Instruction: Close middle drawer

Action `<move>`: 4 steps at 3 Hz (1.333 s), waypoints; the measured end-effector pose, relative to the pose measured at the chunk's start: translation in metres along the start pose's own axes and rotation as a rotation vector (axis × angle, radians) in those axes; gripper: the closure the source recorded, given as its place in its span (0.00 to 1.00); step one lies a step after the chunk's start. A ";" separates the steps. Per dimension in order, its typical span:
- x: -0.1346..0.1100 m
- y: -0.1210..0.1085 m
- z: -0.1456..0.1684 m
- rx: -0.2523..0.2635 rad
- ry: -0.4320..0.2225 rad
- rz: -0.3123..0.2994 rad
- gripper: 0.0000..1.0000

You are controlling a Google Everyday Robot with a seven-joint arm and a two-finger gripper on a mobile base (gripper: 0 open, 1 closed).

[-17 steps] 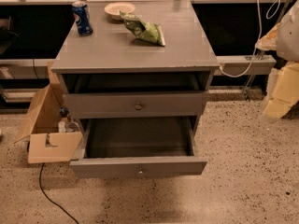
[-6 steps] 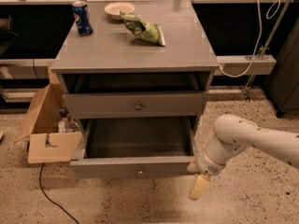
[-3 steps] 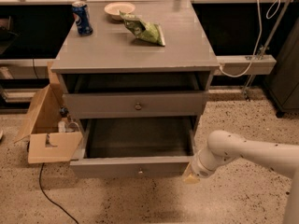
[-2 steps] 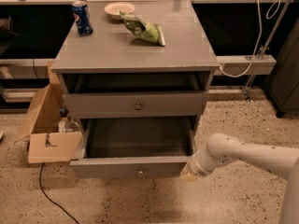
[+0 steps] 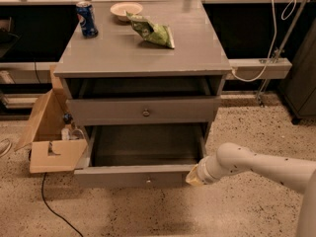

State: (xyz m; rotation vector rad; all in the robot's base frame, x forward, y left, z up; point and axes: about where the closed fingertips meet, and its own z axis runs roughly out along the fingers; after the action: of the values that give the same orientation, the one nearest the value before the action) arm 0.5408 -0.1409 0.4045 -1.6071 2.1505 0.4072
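Middle drawer [image 5: 133, 176] found pulled well out; closing not yet done. Hand [image 5: 194, 176] seen against its front's end, cabinet beyond. Grip state can't be told. Full push-in judged outstanding.

speckled floor [image 5: 247, 214] | grey cabinet [image 5: 143, 51] centre | cardboard box [image 5: 49, 154] left, open | black cable [image 5: 44, 191] on floor | white ledge [image 5: 259, 68] behind

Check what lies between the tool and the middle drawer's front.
Nothing: in the camera view the tool is at the right end of the middle drawer's pulled-out front, no gap showing.
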 end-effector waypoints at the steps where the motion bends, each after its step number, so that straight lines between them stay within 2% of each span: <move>1: 0.000 0.000 0.000 0.000 0.000 0.000 1.00; 2: 0.001 -0.005 0.006 0.012 -0.027 -0.046 1.00; 4: -0.010 -0.022 0.017 0.063 -0.168 -0.178 1.00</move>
State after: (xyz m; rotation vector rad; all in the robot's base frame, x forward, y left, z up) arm 0.5674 -0.1308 0.3948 -1.6507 1.8619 0.3996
